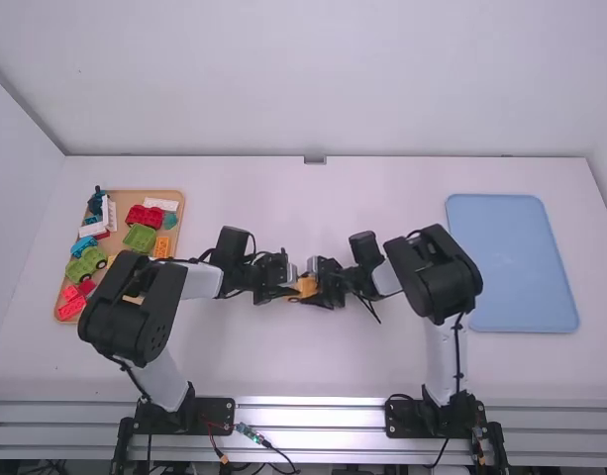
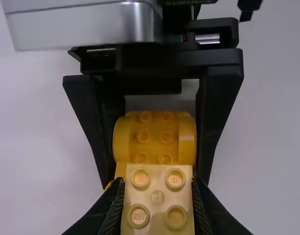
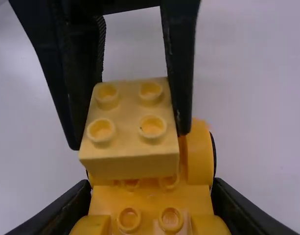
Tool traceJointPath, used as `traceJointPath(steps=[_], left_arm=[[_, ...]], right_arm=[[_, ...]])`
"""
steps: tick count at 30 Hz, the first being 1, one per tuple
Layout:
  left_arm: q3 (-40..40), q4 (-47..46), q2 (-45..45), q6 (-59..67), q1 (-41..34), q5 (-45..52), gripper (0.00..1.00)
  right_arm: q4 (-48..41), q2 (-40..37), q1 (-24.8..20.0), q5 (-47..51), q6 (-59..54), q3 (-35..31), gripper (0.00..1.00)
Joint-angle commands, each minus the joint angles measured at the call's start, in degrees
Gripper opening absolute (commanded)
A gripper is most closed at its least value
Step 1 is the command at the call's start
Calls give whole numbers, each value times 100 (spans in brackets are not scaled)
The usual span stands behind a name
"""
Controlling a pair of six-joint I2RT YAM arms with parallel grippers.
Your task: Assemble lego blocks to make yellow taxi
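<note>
Brown tray (image 1: 131,196) holds red and green blocks (image 1: 146,216).

On the tabletop (image 1: 323,198), a tray (image 1: 132,194) with loose blocks (image 1: 145,215) on it lies at the left, another tray (image 1: 511,262) at the right. Between them is the taxi body (image 2: 152,134), a small block (image 2: 157,198) seemingly over part of it.
</note>
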Motion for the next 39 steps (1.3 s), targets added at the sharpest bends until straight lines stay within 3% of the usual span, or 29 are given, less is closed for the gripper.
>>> traceJointPath(steps=[1,32,33,34,36,37,39], left_arm=[[58,-33,38,104,-11,28,2],[32,-142,38,99,-11,28,2],[32,-144,38,101,-11,26,5],[32,-140,38,99,-11,24,15],[32,-142,38,99,-11,24,25],[32,-138,38,101,-11,26,36],[32,-142,38,101,-11,24,43]], right_arm=[[-59,89,35,48,35,55,56],[-151,89,31,4,-7,55,58],[-153,89,31,7,-4,57,58],[-155,89,26,4,-4,59,58],[-153,89,26,7,-4,59,58],[-153,89,26,7,-7,59,58],[-153,89,26,9,-4,59,58]])
